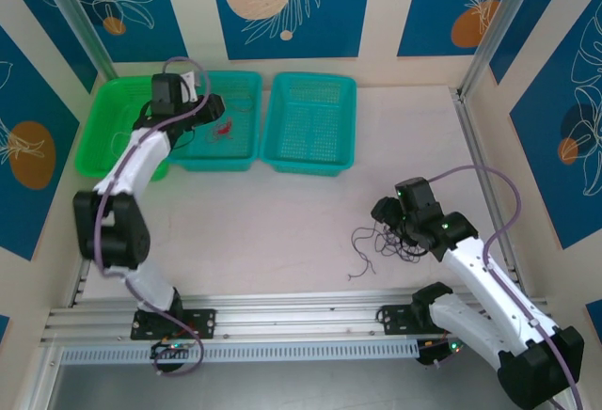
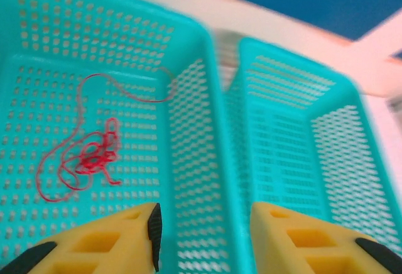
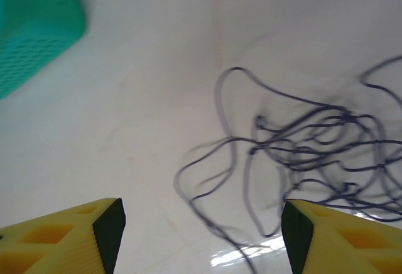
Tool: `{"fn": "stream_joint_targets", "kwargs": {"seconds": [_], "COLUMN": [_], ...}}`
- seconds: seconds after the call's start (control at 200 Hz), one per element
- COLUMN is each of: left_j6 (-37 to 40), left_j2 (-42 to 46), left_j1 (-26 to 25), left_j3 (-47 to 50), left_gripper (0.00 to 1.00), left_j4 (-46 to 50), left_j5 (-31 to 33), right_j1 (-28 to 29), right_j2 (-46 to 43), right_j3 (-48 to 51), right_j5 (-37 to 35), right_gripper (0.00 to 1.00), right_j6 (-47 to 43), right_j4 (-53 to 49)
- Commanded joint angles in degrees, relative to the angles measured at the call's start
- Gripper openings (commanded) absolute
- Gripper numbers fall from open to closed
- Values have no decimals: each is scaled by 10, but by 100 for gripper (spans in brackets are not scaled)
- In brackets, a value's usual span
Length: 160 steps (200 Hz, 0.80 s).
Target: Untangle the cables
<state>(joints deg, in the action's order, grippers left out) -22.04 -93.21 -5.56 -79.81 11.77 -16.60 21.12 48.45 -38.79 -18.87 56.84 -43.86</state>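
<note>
**Red cable** (image 1: pixel 223 131) (image 2: pixel 88 154): one thin strand in a loose knot of loops. It lies on the perforated floor of the middle teal basket (image 1: pixel 216 164) (image 2: pixel 188 129), with one free end trailing toward the basket's right wall.

**Dark purple cables** (image 1: pixel 381 241) (image 3: pixel 308 142): a tangle of thin overlapping loops lying flat on the worktop (image 1: pixel 282 231) (image 3: pixel 125 98), at its right front and well apart from the baskets. One stray end curls out to the left of the bundle.

**Left hand** (image 1: pixel 209 107) (image 2: pixel 204 230): hovers over the middle teal basket near its right wall. The yellow fingers are spread with nothing between them. It is clear of the red cable.

**Right hand** (image 1: pixel 388 217) (image 3: pixel 201 224): poised just above the dark purple cables, fingers wide apart and gripping nothing. Loops of the tangle lie between and beyond the fingertips.

**Baskets**: three in a row at the back of the worktop. From the left they are a green basket (image 1: pixel 103 161), the middle teal basket, and a right teal basket (image 1: pixel 310 164) (image 2: pixel 333 136) just beside it.
</note>
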Motion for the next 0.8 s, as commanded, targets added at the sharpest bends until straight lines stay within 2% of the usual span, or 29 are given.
{"fn": "stream_joint_targets", "kwargs": {"seconds": [0.0,0.145,0.245,0.305,0.375,0.45,0.485,0.595,0.7,0.795], "left_j6": [-1,38,61,64,59,47,40,11,-16,-52], "left_j2": [111,226,277,296,307,307,305,298,281,253], "left_j1": [-49,-159,-248,-295,-345,-393,-413,-455,-467,-467], "left_j3": [73,172,240,279,321,354,368,407,422,418], "left_gripper": [43,44,45,45,46,46,46,47,51,57], "left_j4": [-61,-62,-78,-90,-103,-110,-114,-135,-125,-94], "left_j5": [-44,-26,-14,-12,-8,6,14,32,54,86], "right_j1": [-47,-98,-104,-104,-102,-95,-85,-67,-30,23], "right_j2": [34,113,180,219,259,285,291,286,274,287], "right_j3": [25,40,37,32,32,34,28,17,25,10], "right_j5": [4,52,77,97,122,145,137,183,227,222], "right_gripper": [69,69,68,63,51,23,14,4,3,3], "right_j6": [0,-32,-52,-64,-72,-78,-80,-53,35,107], "right_j4": [-30,4,36,54,76,98,97,114,176,219]}}
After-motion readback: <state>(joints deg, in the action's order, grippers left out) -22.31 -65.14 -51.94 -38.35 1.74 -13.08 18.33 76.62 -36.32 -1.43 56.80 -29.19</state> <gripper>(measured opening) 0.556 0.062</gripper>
